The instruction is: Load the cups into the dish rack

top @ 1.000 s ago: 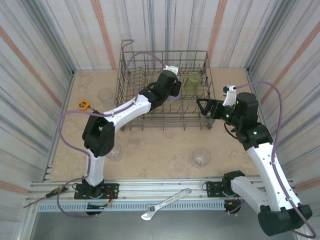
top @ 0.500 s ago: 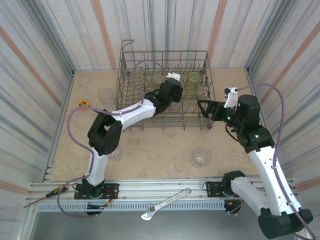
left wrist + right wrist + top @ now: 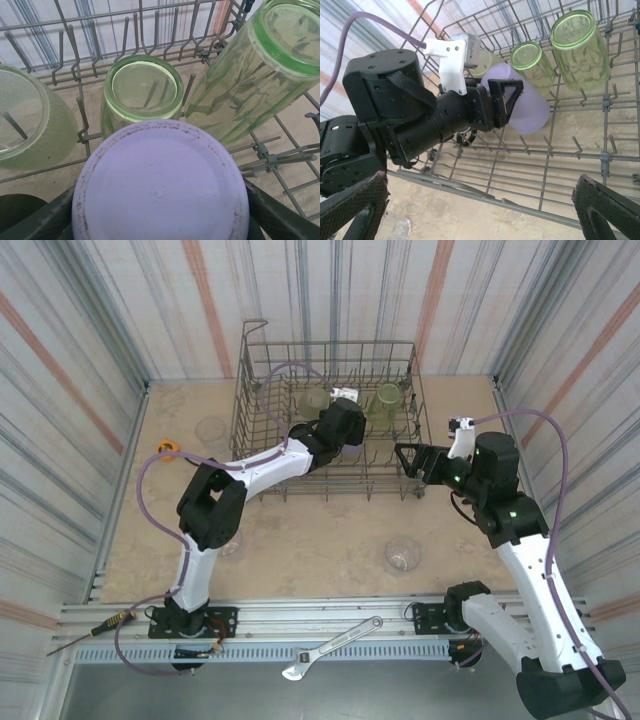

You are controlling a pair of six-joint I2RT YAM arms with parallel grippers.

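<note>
In the left wrist view the pale lavender cup (image 3: 160, 185) shows bottom-first between my left gripper's (image 3: 160, 212) dark fingers (image 3: 280, 212). They lie against both its sides with no gap showing. The right wrist view has that left gripper (image 3: 507, 100) inside the dish rack (image 3: 485, 192), the lavender cup (image 3: 525, 110) tilted over the tines. Beyond stand a yellow-green cup (image 3: 142, 92), a taller one (image 3: 250, 75) and a paler one (image 3: 25, 120). My right gripper (image 3: 410, 458) hangs open by the rack's (image 3: 330, 343) right side, its fingers (image 3: 607, 205) holding nothing.
Clear cups stand on the table at the front (image 3: 402, 554), at the far left (image 3: 212, 430) and by the left arm's elbow (image 3: 228, 543). An orange tape measure (image 3: 167, 448) lies to the left. A wrench (image 3: 332, 648) and a screwdriver (image 3: 95, 633) lie on the front rail.
The left arm has lowered the lavender cup deeper into the rack, beside the green cups, then held still. The right arm has barely shifted.
</note>
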